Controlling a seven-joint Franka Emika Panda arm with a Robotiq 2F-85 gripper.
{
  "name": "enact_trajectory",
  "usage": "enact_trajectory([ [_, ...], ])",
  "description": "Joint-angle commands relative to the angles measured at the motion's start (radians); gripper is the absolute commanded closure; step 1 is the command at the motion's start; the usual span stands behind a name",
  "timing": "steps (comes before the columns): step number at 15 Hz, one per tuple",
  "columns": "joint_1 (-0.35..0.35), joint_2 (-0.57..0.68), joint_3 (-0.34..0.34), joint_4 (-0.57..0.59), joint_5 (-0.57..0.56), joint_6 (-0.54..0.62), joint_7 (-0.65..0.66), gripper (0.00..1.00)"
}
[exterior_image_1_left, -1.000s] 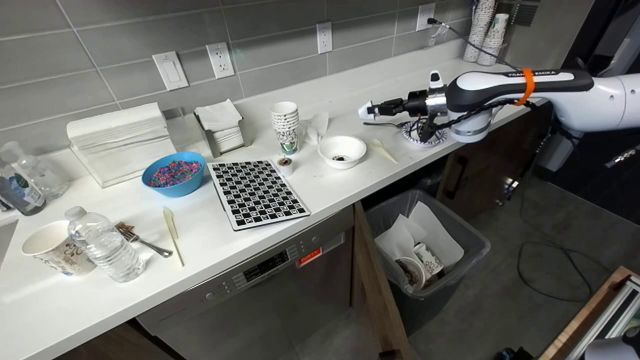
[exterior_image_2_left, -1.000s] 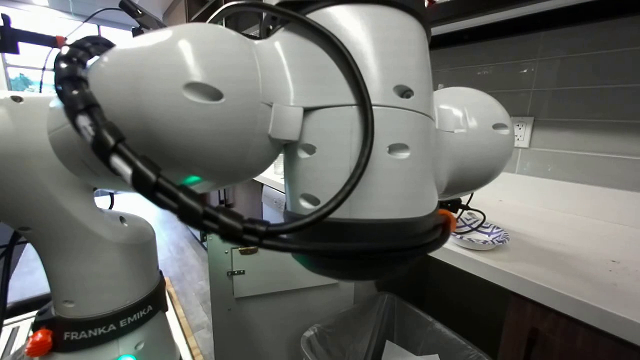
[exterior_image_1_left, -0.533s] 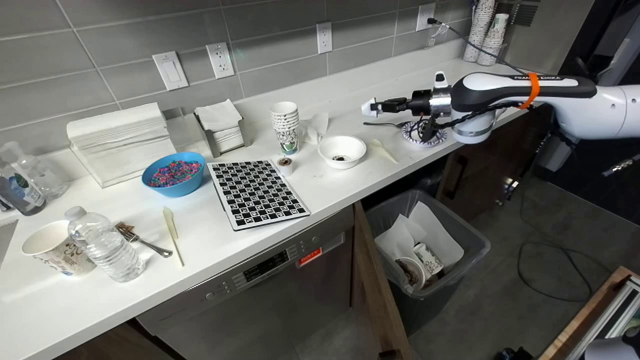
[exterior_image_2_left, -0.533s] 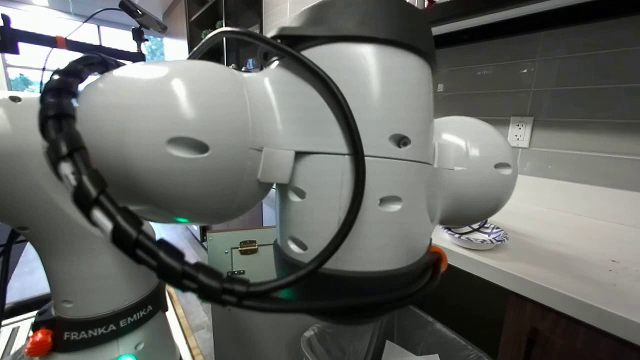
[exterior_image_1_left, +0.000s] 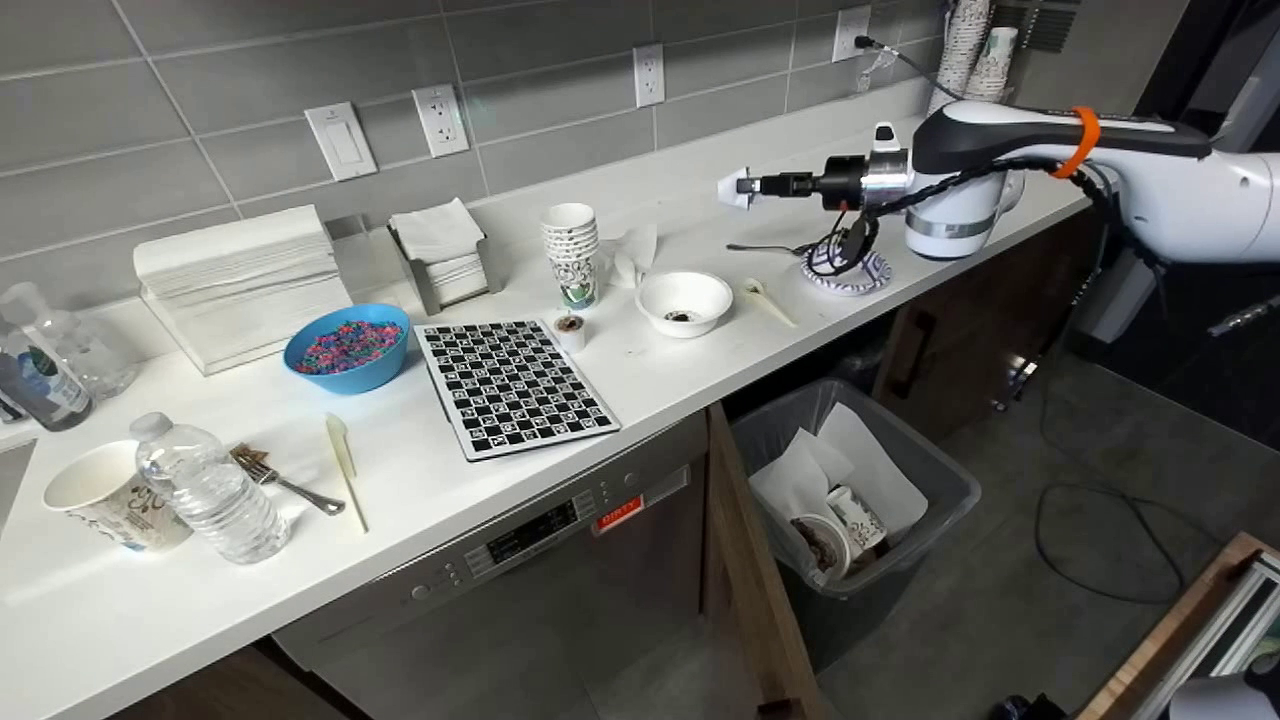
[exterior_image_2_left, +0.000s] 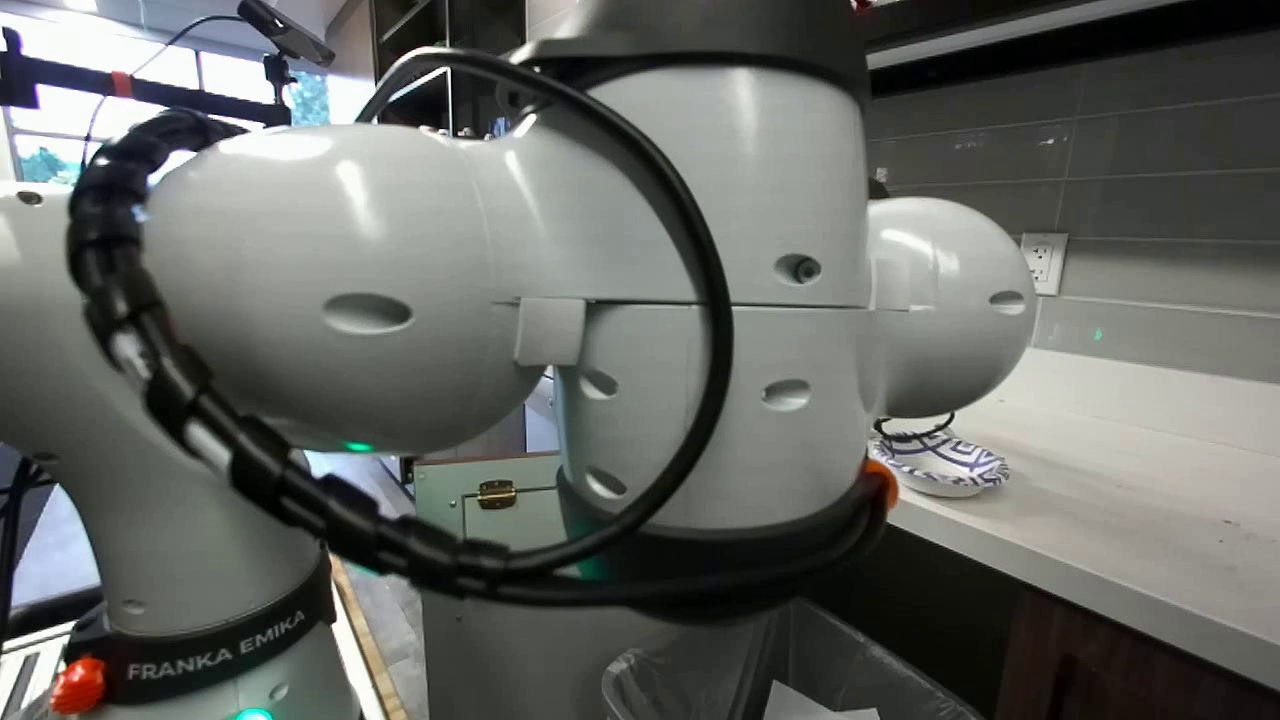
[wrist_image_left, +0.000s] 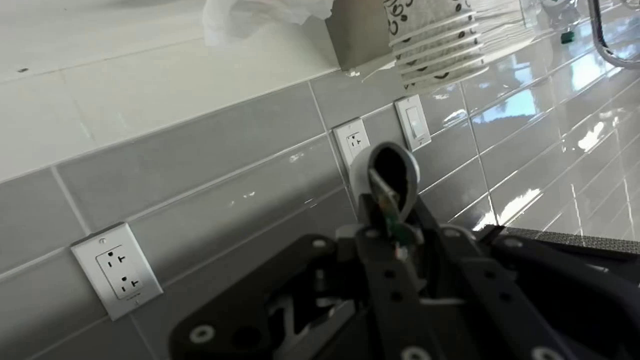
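Honestly, from where I'm standing the claw is clamped on a small white cup, by a thin edge as far as I can see, up in the air above the tabletop. Look right of centre, upper part, in an exterior view, a bit left of the patterned bowl. In the wrist view it's just right of the middle with its mouth showing dark, so no clue if anything's inside. Some greenish scrap sits between the claw's tips too; can't tell if it's part of the cup.

My guess on handling: super light, thin-walled, kinda slick outside, and it'd crumple before it'd crack. The mouth looks oval, so it's probably a bit squashed. I'd take it by one side of the rim with a gentle pinch, or nearer the base where it's likely stiffer, and keep it level just in case.

Readable stuff: a red sticker saying DIRTY on what looks like a dishwasher, lower middle of an exterior view, plus FRANKA EMIKA on a black band, lower left of an exterior view. Stacked paper cups have swirly print, no words I can make out. Bottle at the left edge: label's too small.
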Motion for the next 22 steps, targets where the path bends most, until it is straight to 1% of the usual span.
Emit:
enact_trajectory([
  [1, -0.021, 0.0, 0.016, -0.004, 0.1, -0.046, -0.078, 0.96],
  [4, -0.021, -0.001, 0.0, 0.006, 0.131, -0.048, -0.118, 0.96],
  [5, -0.016, -0.001, -0.017, 0.01, 0.116, -0.036, -0.118, 0.96],
  [8, -0.009, -0.001, -0.041, 0.02, 0.111, -0.039, -0.137, 0.96],
  [14, -0.003, 0.0, -0.046, 0.019, 0.106, -0.041, -0.167, 0.96],
  [17, 0.006, 0.0, -0.064, 0.027, 0.092, -0.037, -0.164, 0.96],
  [18, -0.002, 0.0, -0.038, 0.022, 0.138, -0.052, -0.192, 0.96],
  [20, -0.012, 0.0, -0.011, 0.017, 0.174, -0.064, -0.237, 0.96],
  [22, -0.007, -0.001, -0.014, 0.023, 0.176, -0.066, -0.258, 0.96],
])
